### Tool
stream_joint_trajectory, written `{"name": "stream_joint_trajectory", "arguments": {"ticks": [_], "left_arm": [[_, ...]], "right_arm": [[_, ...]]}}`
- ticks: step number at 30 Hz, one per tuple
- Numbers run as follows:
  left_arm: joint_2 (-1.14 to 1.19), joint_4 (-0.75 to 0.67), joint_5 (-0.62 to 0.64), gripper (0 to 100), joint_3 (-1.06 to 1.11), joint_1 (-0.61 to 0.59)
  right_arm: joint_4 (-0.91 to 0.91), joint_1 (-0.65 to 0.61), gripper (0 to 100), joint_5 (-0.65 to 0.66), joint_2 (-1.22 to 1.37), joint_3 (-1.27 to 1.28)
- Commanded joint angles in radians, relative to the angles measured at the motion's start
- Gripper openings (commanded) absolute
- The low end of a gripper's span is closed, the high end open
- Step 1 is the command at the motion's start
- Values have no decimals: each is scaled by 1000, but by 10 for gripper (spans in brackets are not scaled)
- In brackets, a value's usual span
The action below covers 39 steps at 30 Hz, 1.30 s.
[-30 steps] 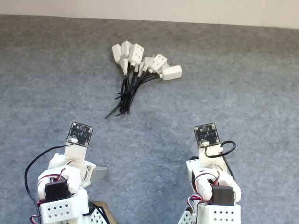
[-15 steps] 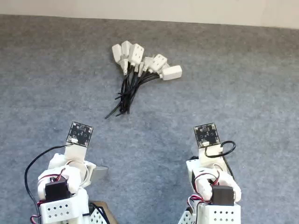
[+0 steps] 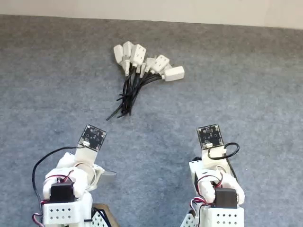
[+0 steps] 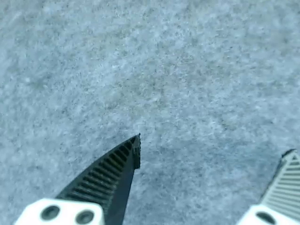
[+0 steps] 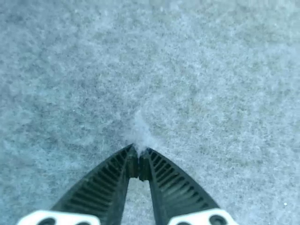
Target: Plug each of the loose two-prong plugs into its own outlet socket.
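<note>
Grey carpeted surface (image 3: 255,104); my left arm (image 3: 66,189) with jaws spread, right arm (image 3: 215,189) with jaws closed, both empty, well apart from the plug bundle (image 3: 144,66): probably light, rigid white bodies on limp black cords (image 3: 129,97); I would pinch a body, never cord

Here's the bunch of white plugs and outlet sockets (image 3: 142,61), all in one loose heap near the middle of the worktop's (image 3: 246,104) far edge, heads fanned out toward that edge, their black cords (image 3: 130,94) gathered into a loose bundle trailing toward the near edge.
</note>
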Motion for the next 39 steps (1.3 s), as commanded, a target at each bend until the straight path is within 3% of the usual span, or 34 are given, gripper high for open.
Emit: {"name": "stream_joint_trajectory", "arguments": {"ticks": [1, 23, 28, 35, 39], "left_arm": [[-8, 15, 8, 429, 18, 25], [-10, 8, 8, 429, 18, 25], [-10, -150, 6, 431, 18, 12], [-8, -310, 6, 431, 18, -139], [-8, -313, 5, 430, 18, -163]], "right_arm": [[-15, 8, 9, 8, 1, 139], [-19, 4, 9, 8, 1, 137], [-134, 5, 13, 11, 1, 139], [-298, 70, 13, 344, 1, 137], [-315, 71, 13, 407, 1, 136]]}}
